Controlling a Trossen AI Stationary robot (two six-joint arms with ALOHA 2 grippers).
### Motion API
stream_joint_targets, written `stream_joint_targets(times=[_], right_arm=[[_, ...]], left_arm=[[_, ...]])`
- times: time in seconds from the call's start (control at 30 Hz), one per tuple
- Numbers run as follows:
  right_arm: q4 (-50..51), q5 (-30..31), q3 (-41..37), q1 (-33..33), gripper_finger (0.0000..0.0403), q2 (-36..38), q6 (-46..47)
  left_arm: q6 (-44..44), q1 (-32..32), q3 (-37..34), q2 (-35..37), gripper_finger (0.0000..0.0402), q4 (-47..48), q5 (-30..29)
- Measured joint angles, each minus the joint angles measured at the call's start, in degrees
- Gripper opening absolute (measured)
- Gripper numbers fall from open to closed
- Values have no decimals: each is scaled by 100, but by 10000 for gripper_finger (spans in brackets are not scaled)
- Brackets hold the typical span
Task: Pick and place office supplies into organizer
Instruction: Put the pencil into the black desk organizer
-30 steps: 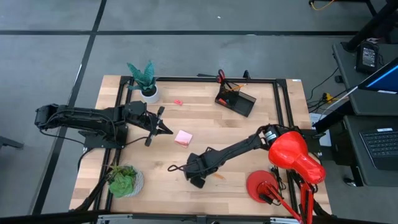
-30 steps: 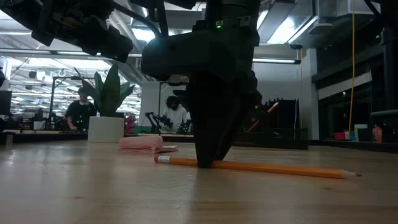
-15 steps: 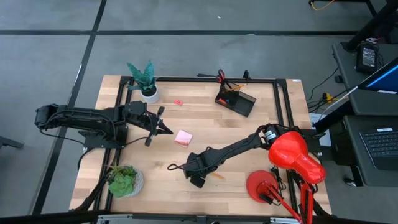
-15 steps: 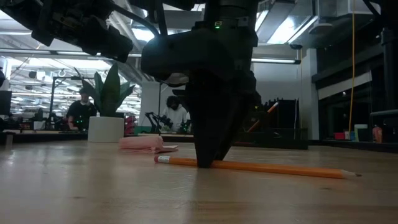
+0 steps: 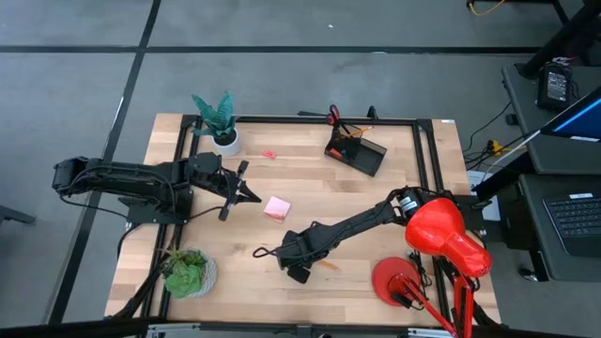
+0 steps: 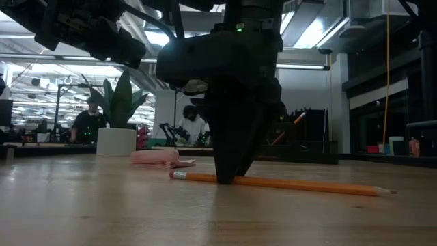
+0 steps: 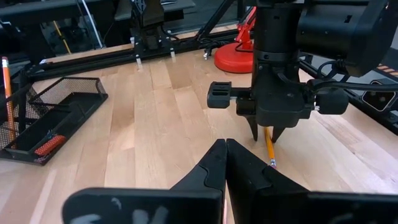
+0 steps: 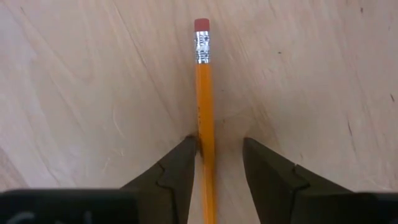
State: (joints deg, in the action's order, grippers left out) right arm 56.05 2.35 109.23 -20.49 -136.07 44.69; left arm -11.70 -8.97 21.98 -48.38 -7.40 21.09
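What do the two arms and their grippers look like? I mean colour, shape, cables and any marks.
Both arms are black and jointed. The left gripper has two slim fingers tapering to points; its wrist view shows faint pale smudges on the dark bar near them. The right gripper has wedge-shaped fingers under a bulky rounded housing with a small green light. Black cables run along its body in the left wrist view.

The wooden worktop (image 5: 310,192) carried a pencil (image 5: 326,266), pink pad (image 5: 276,207), black organizer (image 5: 355,151), two potted plants (image 5: 219,120) and a red lamp (image 5: 437,249).
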Motion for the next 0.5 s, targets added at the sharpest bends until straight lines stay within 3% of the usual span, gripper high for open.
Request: stream_joint_targets(times=[0.5], right_arm=[[-17, 17, 0, -2, 40, 0, -17]], left_arm=[[0, 0, 0, 1, 2, -2, 0]])
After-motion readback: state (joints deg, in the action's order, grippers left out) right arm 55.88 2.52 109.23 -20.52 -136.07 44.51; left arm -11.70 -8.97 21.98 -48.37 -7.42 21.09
